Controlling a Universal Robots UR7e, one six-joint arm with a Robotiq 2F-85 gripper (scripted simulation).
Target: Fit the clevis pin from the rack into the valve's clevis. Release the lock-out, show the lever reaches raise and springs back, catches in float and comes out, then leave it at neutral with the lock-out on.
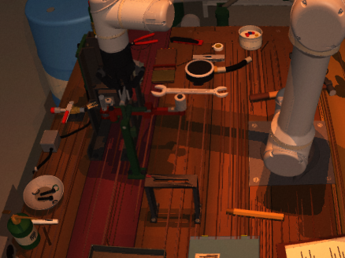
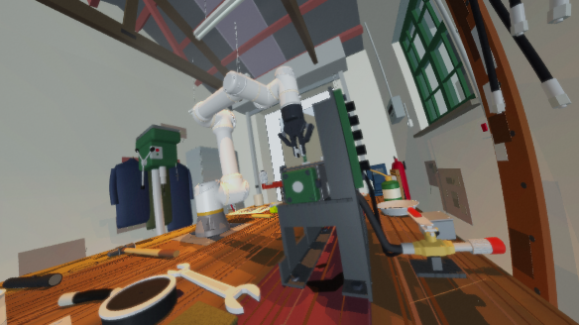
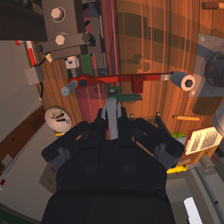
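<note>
On the left of the bench stands the dark valve stand [image 2: 324,213] with its green valve block [image 2: 299,185], and a long red lever [image 3: 123,78] with a grey knob [image 3: 183,81] runs across it. My gripper [image 3: 112,114] hangs straight down over the top of the valve, its fingers closed on a grey upright pin-like stem [image 3: 111,112] just above the green clevis part [image 3: 120,96]. From the side camera the gripper [image 1: 124,94] sits above the red lever [image 1: 141,112]. The empty dark rack [image 1: 172,196] stands nearer the front edge.
The arm's base [image 1: 293,141] stands on a plate at right. A wrench [image 1: 190,91], a round pan [image 1: 200,69] and pliers lie behind the valve. A dish of small parts [image 1: 43,192] and a green bottle [image 1: 23,232] sit at front left.
</note>
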